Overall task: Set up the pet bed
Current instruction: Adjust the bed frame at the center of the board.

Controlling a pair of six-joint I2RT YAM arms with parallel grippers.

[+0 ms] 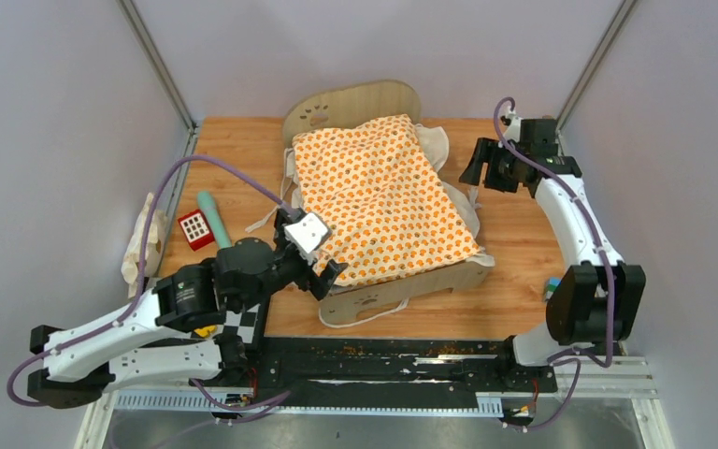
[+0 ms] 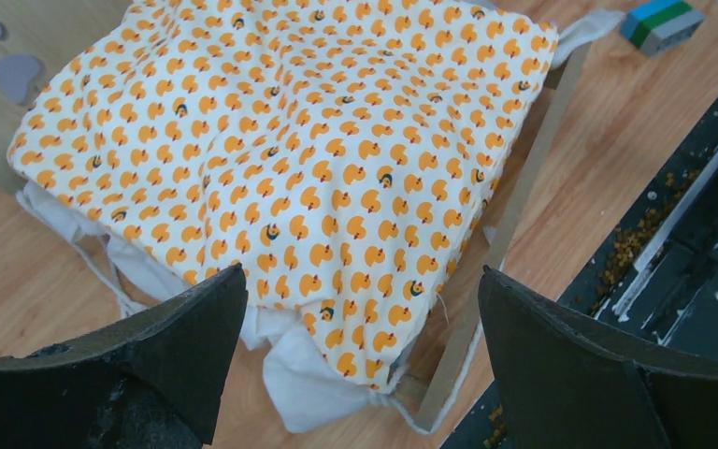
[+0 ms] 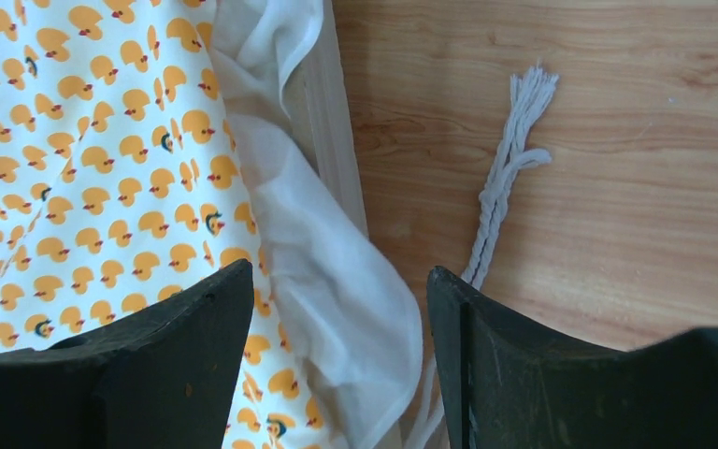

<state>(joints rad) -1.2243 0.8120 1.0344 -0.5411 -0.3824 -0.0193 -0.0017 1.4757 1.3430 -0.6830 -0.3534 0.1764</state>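
The pet bed point(image 1: 402, 288) sits in the middle of the worktop point(image 1: 519, 238), its frame mostly covered by the duck-print cushion point(image 1: 383, 196) — white edging spills over the sides. We see the left fingers point(image 2: 187, 355) spread wide above the cushion's near left corner, gripping nothing. The right fingers point(image 3: 150, 365) are also spread and empty — they hover over the white edging at the bed's far right side, near a loose cord point(image 3: 505, 187).
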